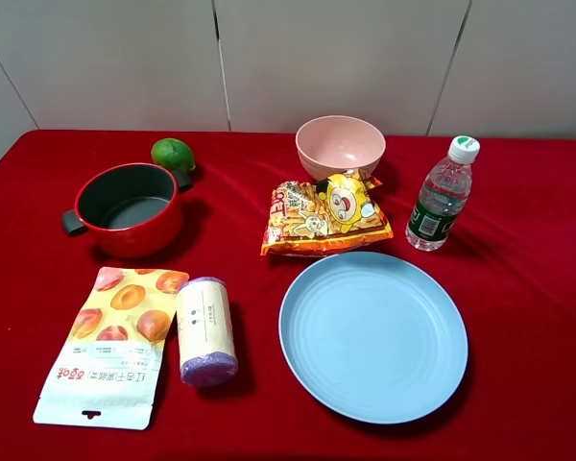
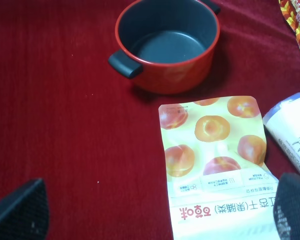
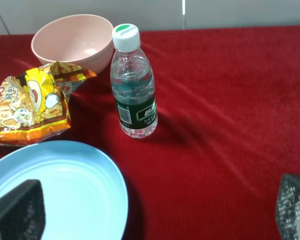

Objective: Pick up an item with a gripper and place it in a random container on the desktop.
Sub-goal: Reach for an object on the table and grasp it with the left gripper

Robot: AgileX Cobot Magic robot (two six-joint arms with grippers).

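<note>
The roll of pale purple bags with a cream label lies on the red cloth between the peach-printed pouch and the light blue plate. The plate holds nothing. Neither arm shows in the exterior high view. In the left wrist view my left gripper is open, its fingertips spread wide above the pouch, with the roll's end at the frame's edge. In the right wrist view my right gripper is open and empty, beside the plate's rim.
A red pot with grey inside and a green fruit stand at the back left. A pink bowl, an orange-yellow chip bag and a water bottle stand behind the plate.
</note>
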